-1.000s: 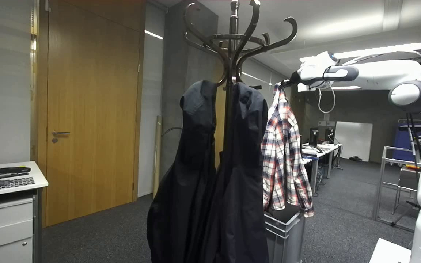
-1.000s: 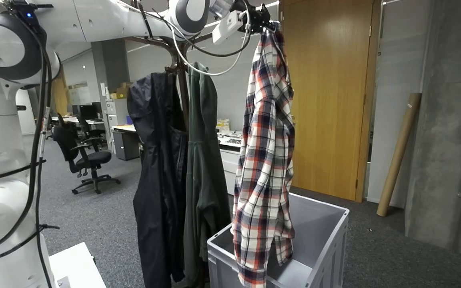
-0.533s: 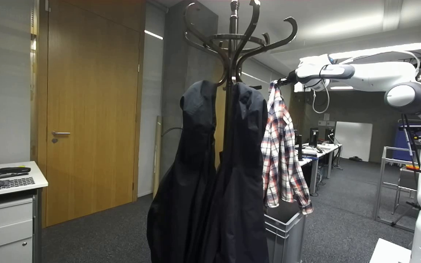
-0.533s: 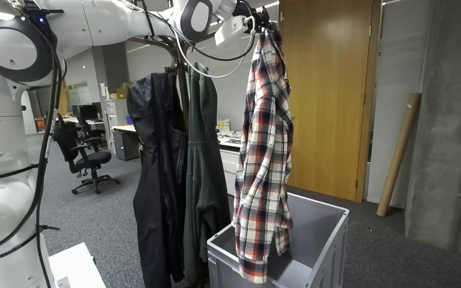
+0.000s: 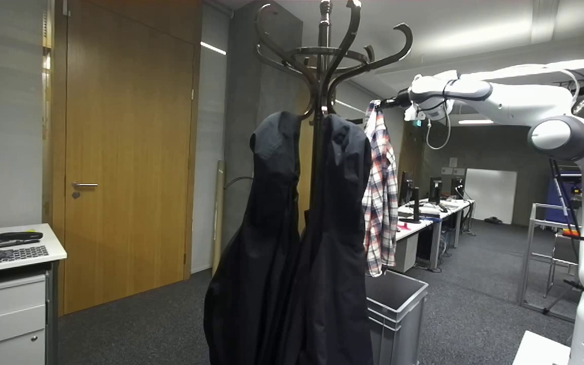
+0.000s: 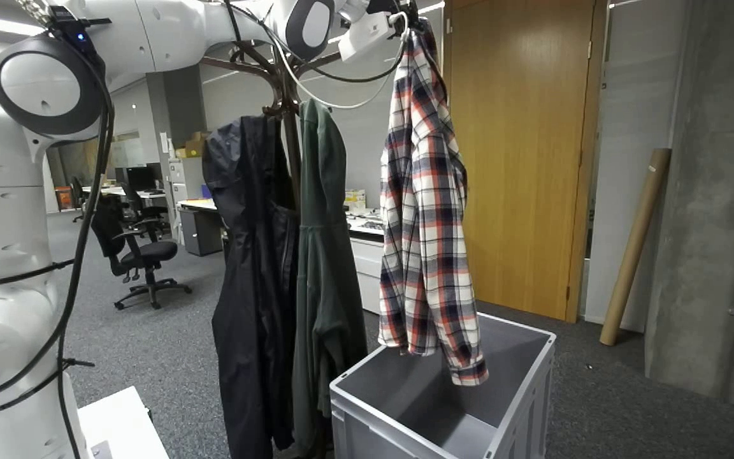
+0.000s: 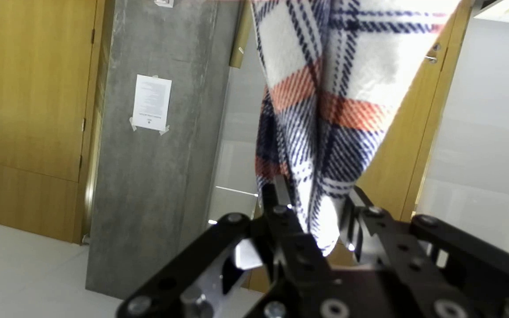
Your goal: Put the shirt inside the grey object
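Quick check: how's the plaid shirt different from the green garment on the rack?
The plaid shirt is checked red, white and dark blue; the green garment looks plain. The plaid shirt hangs from the hand, the green garment from the coat rack. The plaid shirt's lower end shows against the inside of the grey bin; the green garment falls outside it. Both hang limp.

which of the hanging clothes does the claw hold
The plaid shirt: the claw pinches its upper end, whereas the dark jackets and green garment hang from the coat rack.
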Controlling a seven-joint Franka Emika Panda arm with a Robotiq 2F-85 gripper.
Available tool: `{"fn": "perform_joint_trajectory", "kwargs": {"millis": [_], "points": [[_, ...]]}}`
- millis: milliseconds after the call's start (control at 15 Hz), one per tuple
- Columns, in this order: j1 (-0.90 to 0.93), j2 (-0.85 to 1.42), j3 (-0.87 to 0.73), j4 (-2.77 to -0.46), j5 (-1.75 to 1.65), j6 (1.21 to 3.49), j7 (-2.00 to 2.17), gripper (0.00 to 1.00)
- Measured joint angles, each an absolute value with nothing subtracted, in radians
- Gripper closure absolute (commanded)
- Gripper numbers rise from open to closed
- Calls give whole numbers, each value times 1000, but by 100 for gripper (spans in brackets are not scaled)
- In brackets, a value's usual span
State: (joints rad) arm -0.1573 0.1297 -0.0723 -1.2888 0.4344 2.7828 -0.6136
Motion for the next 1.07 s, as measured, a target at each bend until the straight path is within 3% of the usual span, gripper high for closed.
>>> {"fn": "perform_joint_trajectory", "kwargs": {"millis": [1067], "points": [[-180, 144, -72, -1383, 644, 2783, -791, 93]]}}
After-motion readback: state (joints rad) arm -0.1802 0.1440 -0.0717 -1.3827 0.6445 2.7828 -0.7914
